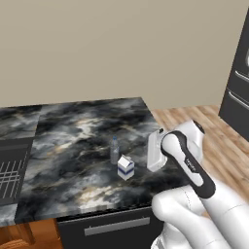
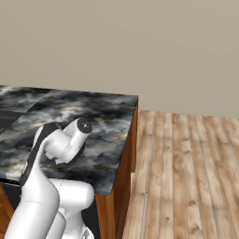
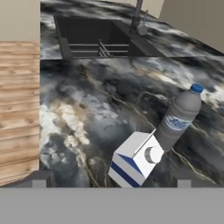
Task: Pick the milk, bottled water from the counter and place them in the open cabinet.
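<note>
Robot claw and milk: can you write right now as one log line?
stage: approach | milk: upright on counter | bottled water: beside it, upright | claw: to the right of milk, holding nothing

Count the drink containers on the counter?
2. The milk carton stands near the front of the counter; the water bottle stands upright just behind it, nearly touching. The arm may hide more on the right.

You have one milk carton and one bottled water on the single marbled bench, plus one sink with one faucet.
</note>
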Robot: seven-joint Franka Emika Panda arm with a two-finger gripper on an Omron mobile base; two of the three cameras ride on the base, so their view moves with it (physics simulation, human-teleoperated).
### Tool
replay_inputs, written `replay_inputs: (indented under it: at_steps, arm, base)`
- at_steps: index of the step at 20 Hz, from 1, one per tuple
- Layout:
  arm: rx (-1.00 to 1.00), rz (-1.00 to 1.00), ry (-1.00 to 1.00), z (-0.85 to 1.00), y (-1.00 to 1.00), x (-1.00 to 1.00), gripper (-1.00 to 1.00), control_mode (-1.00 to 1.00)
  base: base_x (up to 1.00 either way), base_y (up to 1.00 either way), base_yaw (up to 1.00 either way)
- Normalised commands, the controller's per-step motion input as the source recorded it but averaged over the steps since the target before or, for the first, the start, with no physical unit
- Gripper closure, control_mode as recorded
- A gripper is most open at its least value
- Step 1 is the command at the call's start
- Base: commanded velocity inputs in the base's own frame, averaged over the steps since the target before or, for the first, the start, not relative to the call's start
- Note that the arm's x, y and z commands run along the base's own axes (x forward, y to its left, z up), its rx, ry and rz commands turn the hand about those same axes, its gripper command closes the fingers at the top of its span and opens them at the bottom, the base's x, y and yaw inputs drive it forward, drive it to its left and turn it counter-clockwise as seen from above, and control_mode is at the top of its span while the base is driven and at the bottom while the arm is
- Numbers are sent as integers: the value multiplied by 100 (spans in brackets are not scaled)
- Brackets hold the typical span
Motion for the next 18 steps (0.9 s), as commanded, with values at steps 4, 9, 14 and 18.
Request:
replay_inputs:
  at_steps: [4, 9, 14, 18]
  arm:
    - [5, 0, 0, -18, 0, 0, -100, -100]
    - [5, 0, 0, -22, 0, 0, -100, -100]
    - [4, 0, 0, -27, 3, 1, -100, -100]
    - [6, 0, 0, -24, 0, 0, -100, -100]
  base:
    - [0, 0, 0]
    - [0, 0, 0]
    - [0, 0, 0]
    - [0, 0, 0]
